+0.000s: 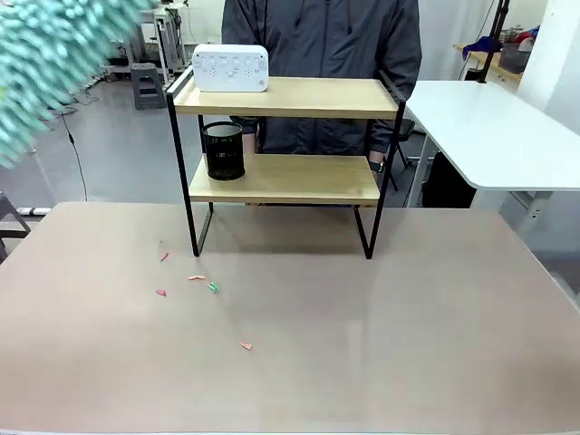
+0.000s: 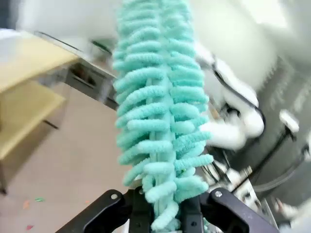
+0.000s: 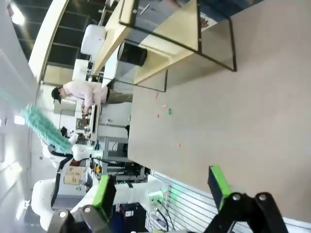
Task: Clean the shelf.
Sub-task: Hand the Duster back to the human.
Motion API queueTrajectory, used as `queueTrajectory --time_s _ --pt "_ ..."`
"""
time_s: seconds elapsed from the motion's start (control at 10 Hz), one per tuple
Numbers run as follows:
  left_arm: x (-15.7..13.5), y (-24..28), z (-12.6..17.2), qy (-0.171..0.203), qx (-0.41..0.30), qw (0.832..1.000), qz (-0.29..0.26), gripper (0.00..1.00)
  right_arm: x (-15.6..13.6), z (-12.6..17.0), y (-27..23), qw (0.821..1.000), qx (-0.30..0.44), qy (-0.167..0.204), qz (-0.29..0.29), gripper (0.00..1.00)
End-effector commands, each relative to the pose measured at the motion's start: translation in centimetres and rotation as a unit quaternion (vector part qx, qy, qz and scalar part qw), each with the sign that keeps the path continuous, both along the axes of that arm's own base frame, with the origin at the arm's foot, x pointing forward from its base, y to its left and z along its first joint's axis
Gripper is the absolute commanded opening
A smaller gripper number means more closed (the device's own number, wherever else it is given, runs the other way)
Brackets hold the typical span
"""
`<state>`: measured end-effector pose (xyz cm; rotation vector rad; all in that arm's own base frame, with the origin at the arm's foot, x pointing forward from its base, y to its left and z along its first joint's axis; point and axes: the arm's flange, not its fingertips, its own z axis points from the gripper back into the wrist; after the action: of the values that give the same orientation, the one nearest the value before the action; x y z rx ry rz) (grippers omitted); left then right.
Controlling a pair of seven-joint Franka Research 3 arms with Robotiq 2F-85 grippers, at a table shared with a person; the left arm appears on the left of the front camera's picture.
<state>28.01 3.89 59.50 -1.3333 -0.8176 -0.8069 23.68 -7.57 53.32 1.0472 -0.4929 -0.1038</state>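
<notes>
The table (image 1: 381,335) spreads wide and pale brown across the front view. At its far edge stands the shelf (image 1: 285,98), upright on four black legs, two light wooden boards in a thin black frame. A person (image 1: 322,41) in a dark jacket stands right behind it.

On the top board, at its left end, sits a white box (image 1: 230,68) with rows of small buttons or holes. On the lower board, also toward the left, stands a black mesh cup (image 1: 223,150).

A teal duster (image 2: 163,111) with thick fluffy loops rises up the middle of the left wrist view. The left gripper (image 2: 163,213) is pressed together on the duster's base, its black fingers tight against either side. In the front view the duster is a blurred teal mass at the upper left corner, well apart from the shelf and above the table.

The right gripper (image 3: 163,189) is spread wide, its green pads (image 3: 219,187) far apart with nothing between them, hanging over the table's near side.

Small scraps (image 1: 195,277), red and pink with one green, lie scattered on the table in front of the shelf's left legs, with one farther toward the near side.
</notes>
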Motion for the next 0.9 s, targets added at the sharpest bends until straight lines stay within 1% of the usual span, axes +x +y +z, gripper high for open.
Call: queueTrajectory --time_s 0.0,0.1,0.2,0.3,0.4,0.5,0.6,0.7,0.8 --pt "0.1 3.3 -2.1 0.117 -0.072 0.96 0.246 0.0 -0.1 0.3 -0.5 1.0 0.01 -0.005 0.008 1.0" --pt "0.1 5.5 -4.4 0.204 -0.051 0.927 0.31 0.0 -0.1 0.3 -0.5 1.0 0.01 -0.005 0.008 1.0" --pt "1.6 7.9 -6.9 0.283 -0.036 0.897 0.336 0.0 -0.1 0.3 -0.5 1.0 0.01 -0.005 0.008 1.0" --pt "2.4 8.9 -9.6 0.374 -0.005 0.87 0.322 0.0 -0.1 0.3 -0.5 1.0 0.01 -0.005 0.008 1.0" --pt "3.4 9.3 -11.7 0.438 0.036 0.841 0.315 0.0 -0.1 0.3 -0.5 1.0 0.01 -0.005 0.008 1.0" --pt "4.7 9.5 -13.2 0.482 0.075 0.83 0.271 0.0 -0.1 0.3 -0.5 1.0 0.01 -0.005 0.008 1.0" --pt "5.2 9.0 -14.5 0.53 0.122 0.806 0.233 0.0 -0.1 0.3 -0.5 1.0 0.01 -0.005 0.008 1.0" --pt "3.2 10.2 -14.3 0.347 0.066 0.886 0.3 0.0 -0.1 0.3 -0.5 1.0 0.01 -0.005 0.008 1.0" --pt "3.2 10.2 -14.3 0.347 0.066 0.886 0.3 0.0 -0.1 0.3 -0.5 1.0 0.01 -0.005 0.008 1.0"
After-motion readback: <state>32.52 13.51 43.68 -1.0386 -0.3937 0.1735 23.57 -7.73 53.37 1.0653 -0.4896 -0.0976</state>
